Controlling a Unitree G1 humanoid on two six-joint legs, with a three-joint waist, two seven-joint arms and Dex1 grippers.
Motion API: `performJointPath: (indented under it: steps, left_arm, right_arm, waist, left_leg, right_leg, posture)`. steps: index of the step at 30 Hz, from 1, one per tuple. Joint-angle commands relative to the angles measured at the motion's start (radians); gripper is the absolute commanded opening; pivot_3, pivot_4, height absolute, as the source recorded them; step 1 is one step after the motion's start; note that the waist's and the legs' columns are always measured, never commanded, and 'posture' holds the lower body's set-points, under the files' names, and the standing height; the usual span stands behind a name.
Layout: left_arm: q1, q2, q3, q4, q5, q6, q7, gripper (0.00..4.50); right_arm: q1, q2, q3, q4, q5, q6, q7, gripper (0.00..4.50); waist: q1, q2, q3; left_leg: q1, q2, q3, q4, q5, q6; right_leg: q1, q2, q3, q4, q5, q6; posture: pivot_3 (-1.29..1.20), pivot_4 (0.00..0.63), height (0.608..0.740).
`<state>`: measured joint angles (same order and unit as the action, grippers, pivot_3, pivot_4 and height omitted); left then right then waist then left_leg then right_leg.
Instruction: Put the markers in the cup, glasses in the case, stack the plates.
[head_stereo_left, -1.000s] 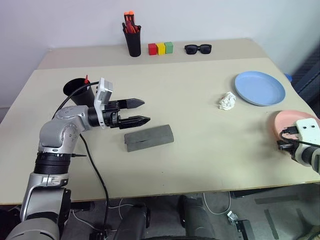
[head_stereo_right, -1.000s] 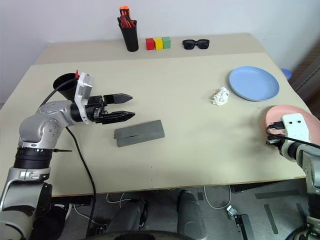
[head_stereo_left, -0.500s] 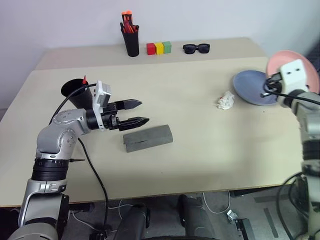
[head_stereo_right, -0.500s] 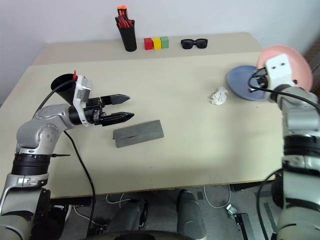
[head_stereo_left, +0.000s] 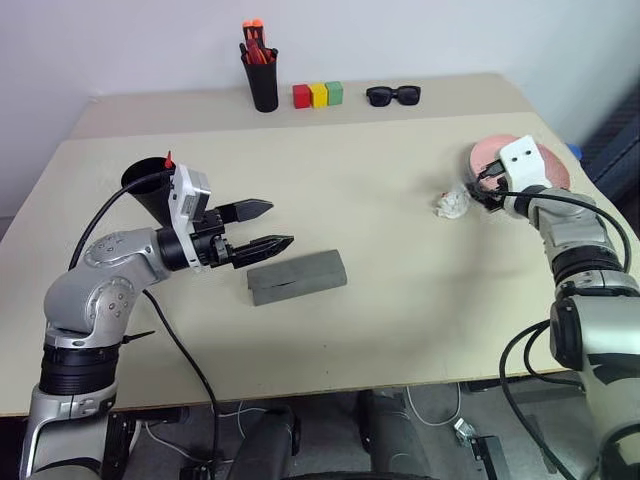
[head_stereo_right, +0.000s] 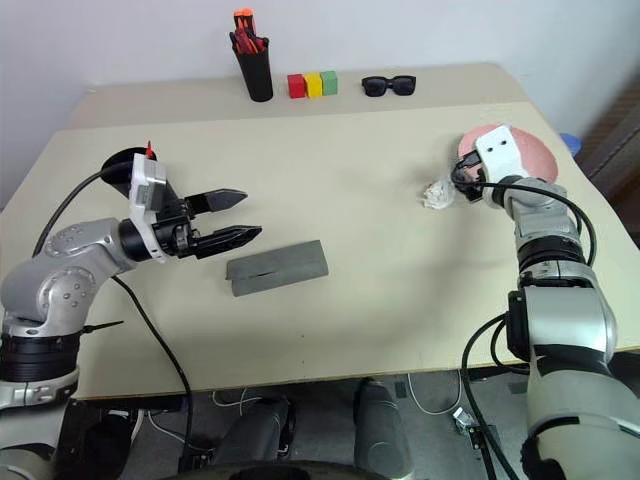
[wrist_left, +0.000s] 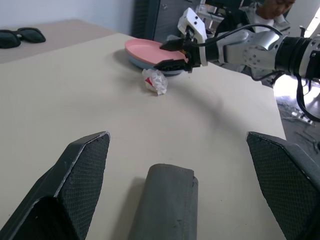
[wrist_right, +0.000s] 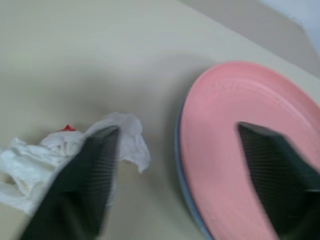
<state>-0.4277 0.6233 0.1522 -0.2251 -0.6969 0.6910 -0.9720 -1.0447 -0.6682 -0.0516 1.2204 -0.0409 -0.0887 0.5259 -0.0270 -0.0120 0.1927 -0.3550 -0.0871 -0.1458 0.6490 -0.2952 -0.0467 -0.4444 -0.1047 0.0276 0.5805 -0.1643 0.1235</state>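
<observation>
Pink plate (head_stereo_left: 535, 160) sits on the blue one (wrist_right: 186, 197) by the table's right edge, both grippers (head_stereo_left: 480, 190) (head_stereo_left: 265, 225) spread empty, so a sloppy retreat could knock it off.

No readable text, label, brand, number or sign on anything here

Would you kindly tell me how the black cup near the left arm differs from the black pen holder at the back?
The cup is wide and tapered; the pen holder is narrower with straighter sides. One red marker tip pokes from the cup, while the holder carries a bunch of orange-capped pens. Both are black and stand upright.
</observation>
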Motion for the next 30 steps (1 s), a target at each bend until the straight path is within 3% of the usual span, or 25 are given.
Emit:
performJointPath:
  steps: [1,9,15,19,25,28,30]
  left_arm:
    - [-0.017,0.017,0.022,0.006,-0.013,-0.020,-0.010,4.50]
    - [-0.052,0.002,-0.009,0.071,0.006,-0.064,-0.041,4.50]
    - [-0.064,0.010,-0.016,0.073,0.009,-0.069,-0.048,4.50]
    - [-0.051,0.015,-0.007,0.036,0.004,-0.054,-0.026,4.50]
    - [-0.035,0.022,0.010,0.001,-0.011,-0.032,0.009,4.50]
    - [-0.039,0.021,0.012,0.004,-0.009,-0.035,0.018,4.50]
    - [-0.041,0.018,0.012,0.008,-0.009,-0.037,0.022,4.50]
  right_arm:
    - [-0.051,0.006,-0.099,-0.071,0.112,0.038,0.056,4.46]
    - [0.113,0.090,-0.107,-0.309,0.161,0.184,0.085,4.46]
    - [0.159,0.116,-0.063,-0.295,0.110,0.182,0.034,4.46]
    - [0.151,0.135,-0.055,-0.259,0.106,0.186,0.032,3.18]
    - [0.118,0.129,-0.057,-0.223,0.100,0.164,0.041,0.05]
    - [0.080,0.112,-0.088,-0.211,0.126,0.145,0.051,0.05]
    - [0.030,0.087,-0.136,-0.170,0.145,0.109,-0.018,0.05]
  waist:
    - [-0.005,0.000,0.000]
    - [-0.017,0.000,0.000]
    - [-0.017,0.000,0.000]
    - [-0.019,0.000,0.000]
    - [-0.018,0.000,0.000]
    - [-0.018,0.000,0.000]
    - [-0.018,0.000,0.000]
  left_leg:
    - [0.000,0.000,0.000,0.000,0.000,0.000]
    - [0.000,0.001,0.000,0.000,0.000,0.000]
    - [0.000,0.000,0.000,0.000,0.000,0.000]
    - [0.000,0.000,0.000,0.000,0.000,0.000]
    - [0.000,0.000,0.000,0.001,0.000,0.000]
    - [0.000,0.000,0.000,0.001,0.000,0.000]
    - [0.000,0.000,0.000,0.001,0.000,0.000]
  right_leg:
    - [0.000,0.000,0.000,0.000,0.000,0.000]
    - [0.000,0.000,0.000,0.000,0.000,0.000]
    - [0.000,0.000,0.000,0.000,0.001,0.000]
    - [0.000,0.000,0.000,0.000,0.001,0.000]
    - [0.000,0.000,0.001,0.000,0.001,0.000]
    - [0.000,0.000,0.001,0.000,0.001,0.000]
    - [0.000,0.000,0.001,0.000,0.001,0.000]
  posture:
    - [0.00,0.150,0.740]
    - [0.00,0.150,0.740]
    - [0.00,0.150,0.740]
    - [0.00,0.150,0.740]
    - [0.00,0.150,0.740]
    - [0.00,0.150,0.740]
    - [0.00,0.150,0.740]
